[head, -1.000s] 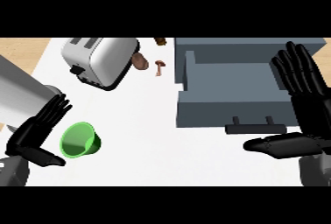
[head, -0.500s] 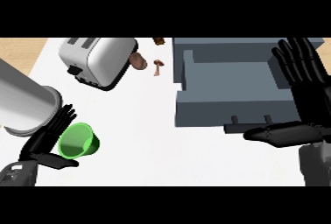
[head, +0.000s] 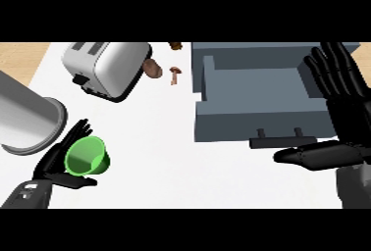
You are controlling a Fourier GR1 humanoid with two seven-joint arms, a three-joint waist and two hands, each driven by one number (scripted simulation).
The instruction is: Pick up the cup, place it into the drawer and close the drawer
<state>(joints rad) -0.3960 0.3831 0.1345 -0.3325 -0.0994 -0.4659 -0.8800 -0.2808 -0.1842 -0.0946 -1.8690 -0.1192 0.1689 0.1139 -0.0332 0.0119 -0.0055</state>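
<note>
A green cup [head: 88, 157] stands upright on the white counter [head: 181, 171] at the lower left, its mouth facing up. My left hand [head: 54, 164] wraps it from the left, with fingers [head: 77, 131] behind its rim and the thumb curled under it. The grey drawer [head: 246, 83] stands open at the upper right, its handle [head: 279, 139] toward me. My right hand [head: 340, 122] is open over the drawer's right side, fingers pointing up and thumb out to the left near the handle.
A large grey cylinder [head: 25, 120] stands just above and left of the cup. A silver toaster [head: 109, 66] sits at the back, with small brown mushrooms [head: 153, 68] beside it. Bare counter lies between the cup and the drawer.
My left hand has slid right and closed in around the cup, which stays in the same spot. The right hand has hardly moved.
</note>
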